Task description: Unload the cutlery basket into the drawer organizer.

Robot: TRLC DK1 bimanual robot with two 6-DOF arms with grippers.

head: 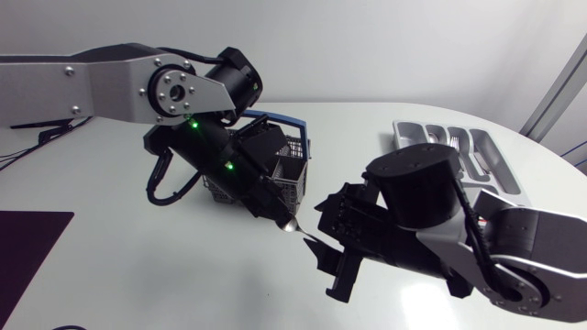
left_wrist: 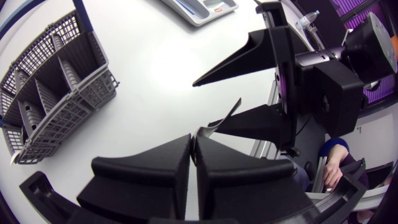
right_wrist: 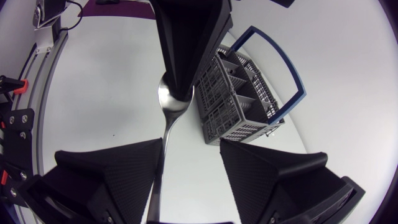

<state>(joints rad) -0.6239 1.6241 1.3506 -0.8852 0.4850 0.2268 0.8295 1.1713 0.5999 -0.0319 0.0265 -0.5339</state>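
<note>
My left gripper (head: 280,213) is shut on the bowl end of a metal spoon (head: 293,226), holding it above the table in front of the grey cutlery basket (head: 289,163). In the right wrist view the spoon (right_wrist: 169,106) hangs from my left gripper's fingers (right_wrist: 186,43), and its handle runs down between my right gripper's (right_wrist: 191,146) fingers, close along one of them with a wide gap to the other. My right gripper (head: 323,252) is open around the handle. The left wrist view shows my left gripper (left_wrist: 193,142) shut, with my right gripper (left_wrist: 208,106) just ahead of it.
The basket (left_wrist: 56,87) has a blue handle and looks empty in the compartments I can see. The grey drawer organizer (head: 459,151) lies at the back right, behind my right arm. A dark mat (head: 27,243) covers the front left corner.
</note>
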